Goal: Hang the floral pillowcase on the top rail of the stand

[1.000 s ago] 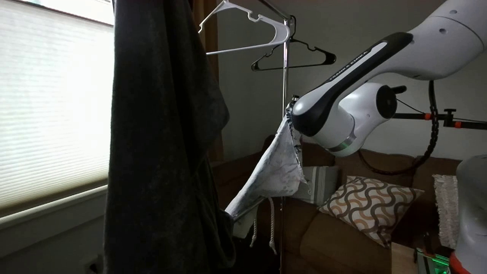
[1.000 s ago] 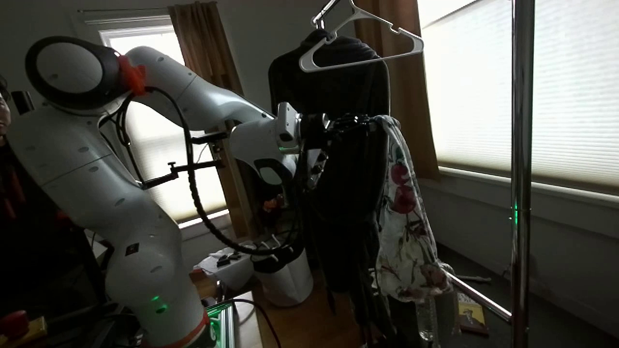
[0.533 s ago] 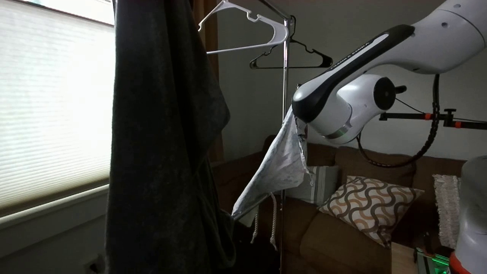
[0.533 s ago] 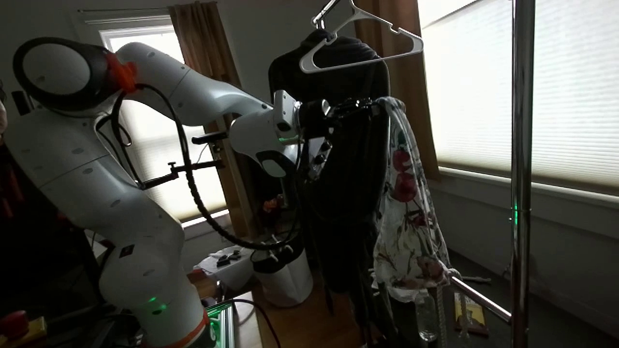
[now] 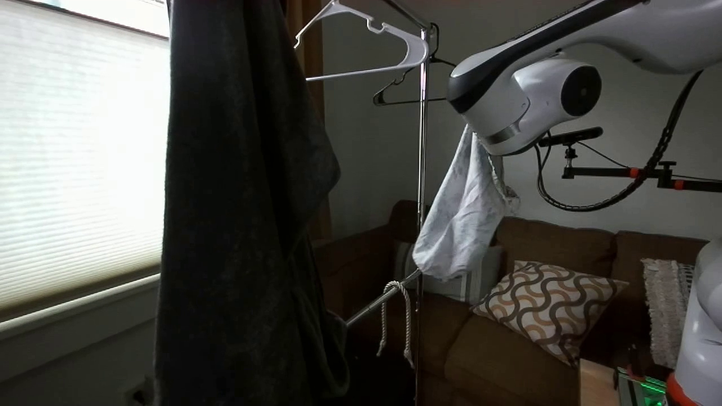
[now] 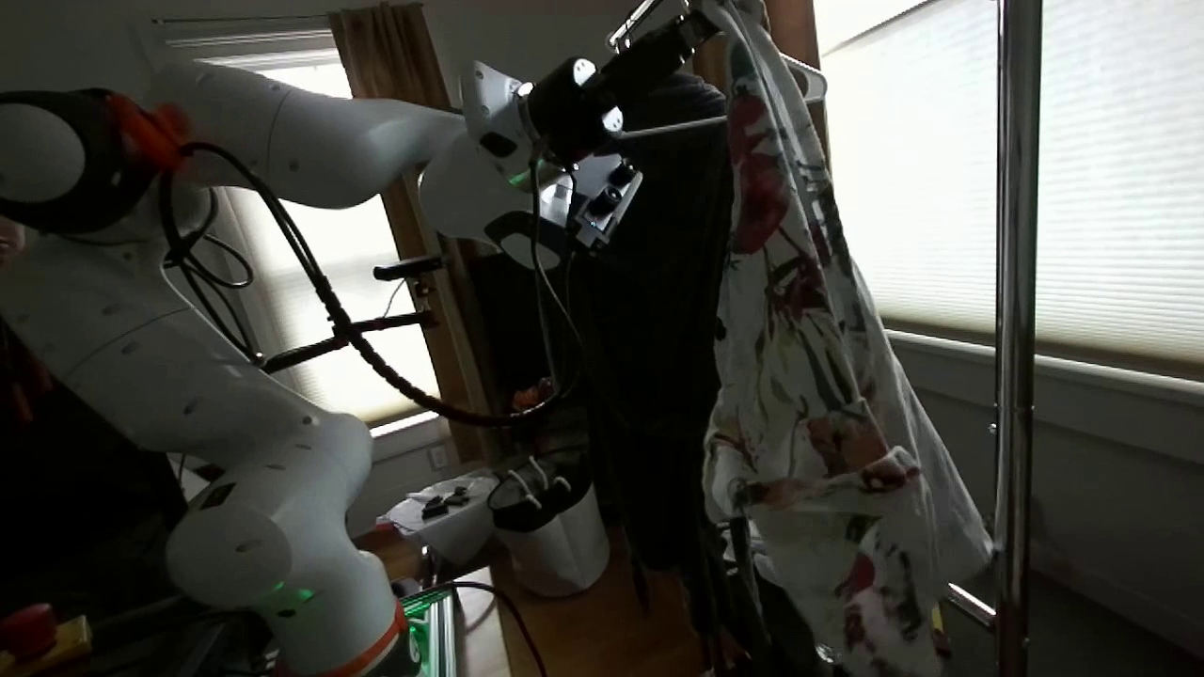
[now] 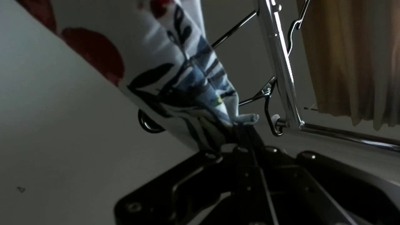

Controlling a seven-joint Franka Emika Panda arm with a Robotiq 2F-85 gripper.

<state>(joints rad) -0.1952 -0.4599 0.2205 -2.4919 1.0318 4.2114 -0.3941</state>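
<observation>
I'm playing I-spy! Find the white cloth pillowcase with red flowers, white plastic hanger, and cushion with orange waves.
Floral pillowcase (image 6: 814,376): in an exterior view, hanging middle.
White hanger (image 5: 415,52): in an exterior view, rounded end.
Wavy cushion (image 5: 548,310): in an exterior view, patterned front.

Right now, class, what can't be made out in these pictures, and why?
Hand: in an exterior view, hidden behind the arm.
White hanger and top rail: cut off by the top edge in an exterior view.
Pillowcase: far end cut off by the wrist view's top edge.
Lower bar: in an exterior view, much of it hidden by the pillowcase.
</observation>
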